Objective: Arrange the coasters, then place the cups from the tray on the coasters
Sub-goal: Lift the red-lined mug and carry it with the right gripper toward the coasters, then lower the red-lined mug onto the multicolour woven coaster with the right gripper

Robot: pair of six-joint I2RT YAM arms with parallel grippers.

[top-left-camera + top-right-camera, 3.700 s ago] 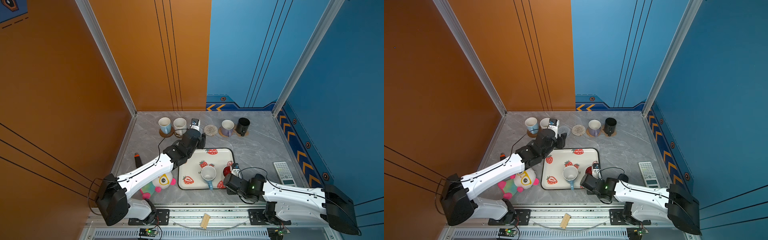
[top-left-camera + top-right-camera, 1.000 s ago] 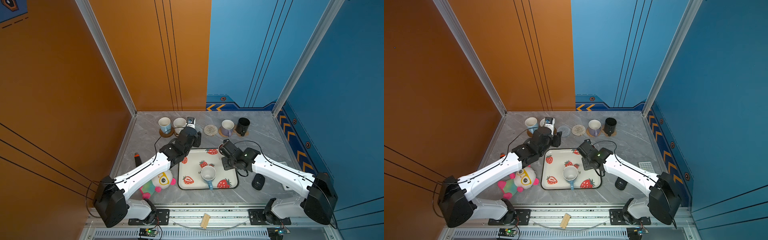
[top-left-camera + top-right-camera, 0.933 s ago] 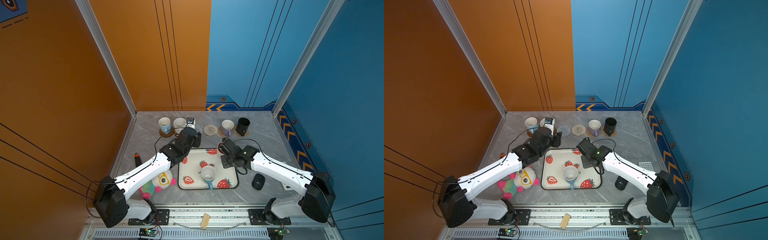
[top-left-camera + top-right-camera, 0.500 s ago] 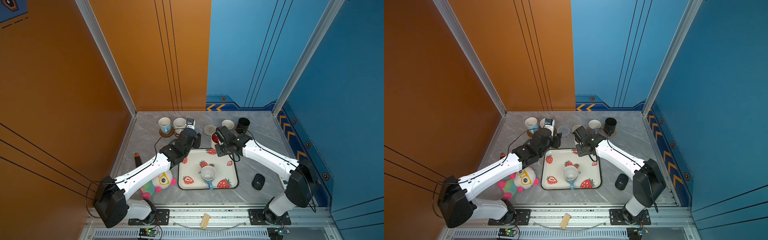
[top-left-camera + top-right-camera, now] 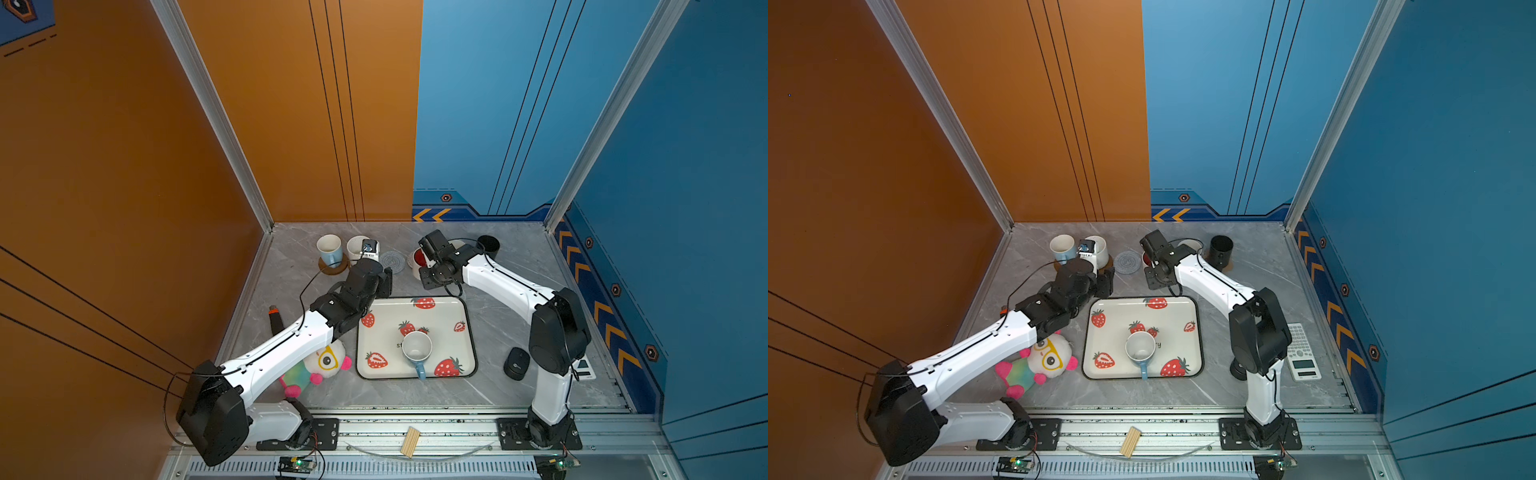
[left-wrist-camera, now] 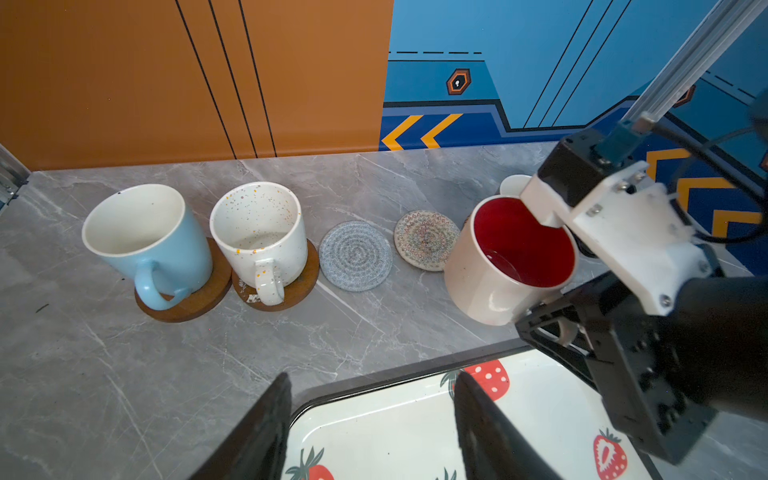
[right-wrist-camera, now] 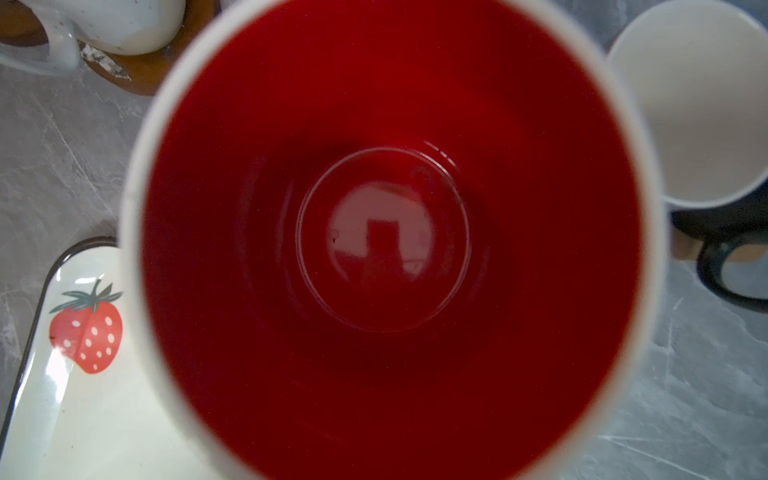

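The red-lined mug [image 6: 511, 257] has left the tray [image 5: 451, 353]. A few seconds ago it stood at the tray's lower right corner, and a second ago it was over the upper right corner. It now hangs tilted at the upper middle of both top views, just beside the cream woven coaster [image 6: 426, 239] and not yet seated on it. The right end effector [image 6: 557, 326] is clamped on this mug at its handle side. Treat this as the fifth cup nearly delivered: the remaining light blue mug [image 5: 417, 347] waits on the tray, and the grey woven coaster [image 6: 355, 255] lies bare. Check clearance before lowering, because the lavender mug [image 7: 698, 104] and black mug [image 5: 488, 245] stand close on the right of the target. The speckled mug [image 6: 262, 237] and placed light blue mug [image 6: 149, 237], on brown discs [image 6: 199, 297], sit further left. The left end effector [image 6: 370, 419] hovers empty, jaws apart, over the tray's upper left corner. The plush toy [image 5: 320, 365] and mouse [image 5: 516, 363] lie low in the frame, out of the way.
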